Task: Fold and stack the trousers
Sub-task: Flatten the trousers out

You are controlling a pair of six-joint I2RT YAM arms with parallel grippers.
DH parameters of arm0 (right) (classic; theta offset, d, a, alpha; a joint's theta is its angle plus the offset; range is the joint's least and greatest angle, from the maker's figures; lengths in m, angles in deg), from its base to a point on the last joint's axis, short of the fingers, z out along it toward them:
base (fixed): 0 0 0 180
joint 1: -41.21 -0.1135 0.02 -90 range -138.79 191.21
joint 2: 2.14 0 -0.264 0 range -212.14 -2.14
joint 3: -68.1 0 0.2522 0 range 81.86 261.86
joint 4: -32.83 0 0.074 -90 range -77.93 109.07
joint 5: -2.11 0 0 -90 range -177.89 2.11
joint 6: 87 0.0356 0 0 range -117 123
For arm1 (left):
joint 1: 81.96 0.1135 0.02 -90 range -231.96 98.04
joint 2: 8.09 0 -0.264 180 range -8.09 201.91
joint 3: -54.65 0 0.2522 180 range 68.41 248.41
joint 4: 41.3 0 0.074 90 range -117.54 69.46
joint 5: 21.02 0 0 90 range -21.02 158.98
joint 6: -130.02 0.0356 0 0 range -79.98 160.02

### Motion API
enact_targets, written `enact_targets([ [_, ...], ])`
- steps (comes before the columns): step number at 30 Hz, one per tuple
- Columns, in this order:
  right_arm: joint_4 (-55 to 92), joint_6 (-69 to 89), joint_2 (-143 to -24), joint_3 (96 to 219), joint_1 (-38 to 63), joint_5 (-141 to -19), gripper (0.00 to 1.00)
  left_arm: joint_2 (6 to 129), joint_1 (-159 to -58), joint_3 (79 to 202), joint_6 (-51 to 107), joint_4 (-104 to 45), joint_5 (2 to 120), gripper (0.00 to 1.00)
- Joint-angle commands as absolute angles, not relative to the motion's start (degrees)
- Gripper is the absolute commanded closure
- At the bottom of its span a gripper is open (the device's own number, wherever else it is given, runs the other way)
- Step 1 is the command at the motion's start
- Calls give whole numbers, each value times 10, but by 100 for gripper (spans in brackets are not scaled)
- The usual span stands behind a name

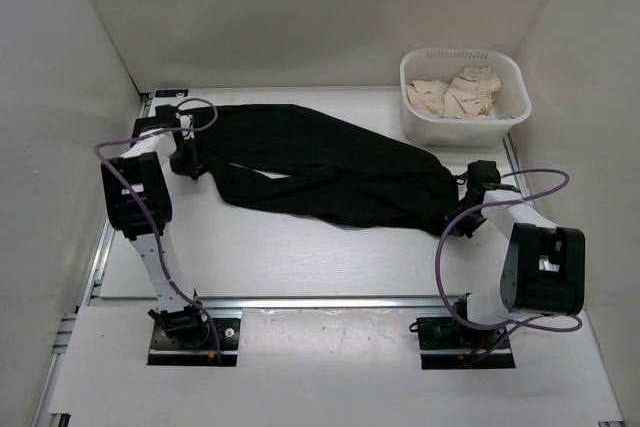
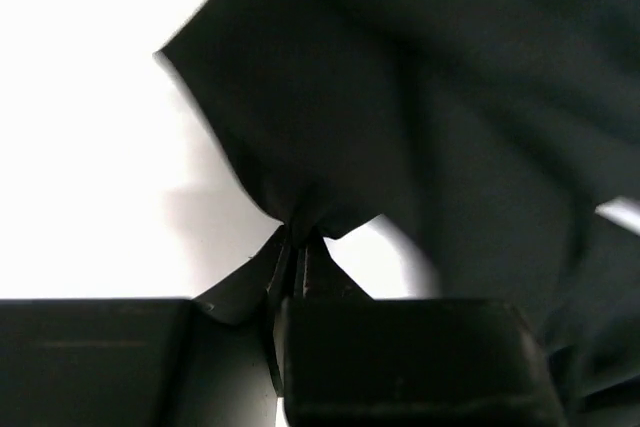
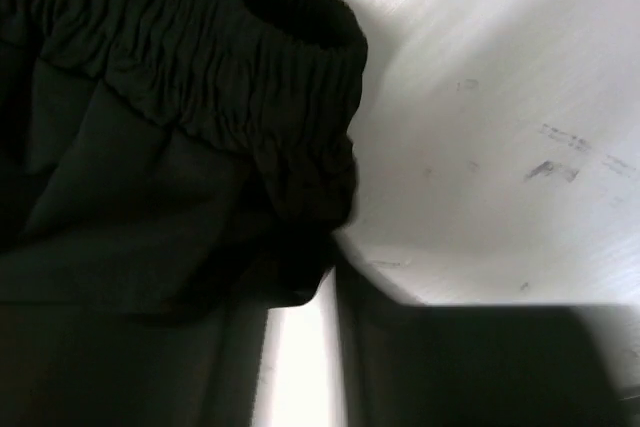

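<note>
A pair of black trousers (image 1: 320,167) lies stretched diagonally across the white table, leg ends at the far left and elastic waistband at the right. My left gripper (image 1: 187,159) is at the leg end. In the left wrist view it (image 2: 298,237) is shut, pinching a corner of the black cloth (image 2: 400,97). My right gripper (image 1: 462,195) is at the waistband end. In the right wrist view its jaws (image 3: 318,272) stand close together, with the gathered waistband (image 3: 200,47) at their tips.
A white plastic basket (image 1: 415,119) stands at the back right and holds crumpled beige garments (image 1: 460,92). White walls enclose the table on the left, back and right. Purple cables loop off both arms.
</note>
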State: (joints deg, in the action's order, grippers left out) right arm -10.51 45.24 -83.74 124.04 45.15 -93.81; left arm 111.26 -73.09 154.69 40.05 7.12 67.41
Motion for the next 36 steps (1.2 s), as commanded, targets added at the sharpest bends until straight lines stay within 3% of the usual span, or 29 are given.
enact_targets([
  [1, -84, 441, -852, 1253, 461, -955, 87, 1045, -672, 1490, 400, 88, 676, 86],
  [2, -96, 434, -852, 1262, 468, -955, 100, 999, -655, 1481, 400, 88, 683, 86],
  [7, -209, 416, -771, 1347, 468, -998, 100, 874, -534, 1454, 400, 130, 727, 86],
  [13, -289, 416, -659, 1425, 474, -1028, 100, 775, -474, 1442, 400, 203, 727, 86],
  [23, -301, 405, -677, 1418, 480, -1021, 100, 794, -457, 1420, 400, 203, 752, 86],
  [30, -299, 374, -720, 1490, 480, -1034, 100, 813, -451, 1526, 400, 203, 735, 86],
  [36, -332, 368, -789, 1634, 490, -1013, 100, 819, -467, 1636, 400, 203, 727, 86],
])
